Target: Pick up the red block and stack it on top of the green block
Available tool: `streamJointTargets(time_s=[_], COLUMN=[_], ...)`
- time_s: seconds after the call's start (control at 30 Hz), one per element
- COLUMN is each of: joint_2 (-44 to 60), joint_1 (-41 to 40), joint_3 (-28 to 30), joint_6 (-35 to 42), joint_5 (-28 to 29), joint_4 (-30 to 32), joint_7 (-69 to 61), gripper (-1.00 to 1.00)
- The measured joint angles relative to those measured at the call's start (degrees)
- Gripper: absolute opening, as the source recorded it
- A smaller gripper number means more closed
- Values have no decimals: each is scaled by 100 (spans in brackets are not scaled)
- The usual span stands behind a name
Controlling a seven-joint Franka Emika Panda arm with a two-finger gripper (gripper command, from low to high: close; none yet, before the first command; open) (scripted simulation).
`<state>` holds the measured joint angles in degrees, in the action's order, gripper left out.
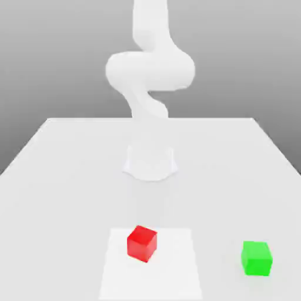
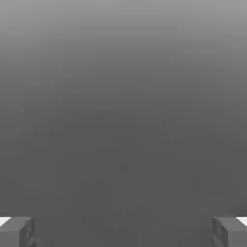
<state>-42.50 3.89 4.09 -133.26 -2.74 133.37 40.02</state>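
Note:
The red block (image 1: 141, 243) is a small cube resting on the white table (image 1: 59, 176) near its front edge, turned slightly on its base. The green block (image 1: 256, 257) lies flat on the table at the exterior view's right, well apart from the red one. In the hand view my gripper (image 2: 123, 234) is open: its two grey fingertips (image 2: 17, 231) stand far apart with plain grey background and nothing between them. My white arm (image 1: 150, 70) rises folded behind both blocks, touching neither.
A brighter white square patch (image 1: 176, 270) marks the table under and around the red block. The arm's round base (image 1: 150, 161) sits at the table's middle, behind the blocks. The table's side edges run diagonally toward the back.

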Motion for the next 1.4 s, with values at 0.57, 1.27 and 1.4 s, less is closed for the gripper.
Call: streamJointTargets(time_s=[0.57, 1.27, 1.4], joint_2=[2541, 4297, 4296], joint_1=[2015, 2311, 2077], joint_3=[1871, 2272, 2415], joint_6=[-851, -2466, -2731], joint_5=[-1921, -636, 209], joint_4=[1032, 2493, 2631], joint_7=[-3997, -6290, -6051], gripper=[0, 0, 0])
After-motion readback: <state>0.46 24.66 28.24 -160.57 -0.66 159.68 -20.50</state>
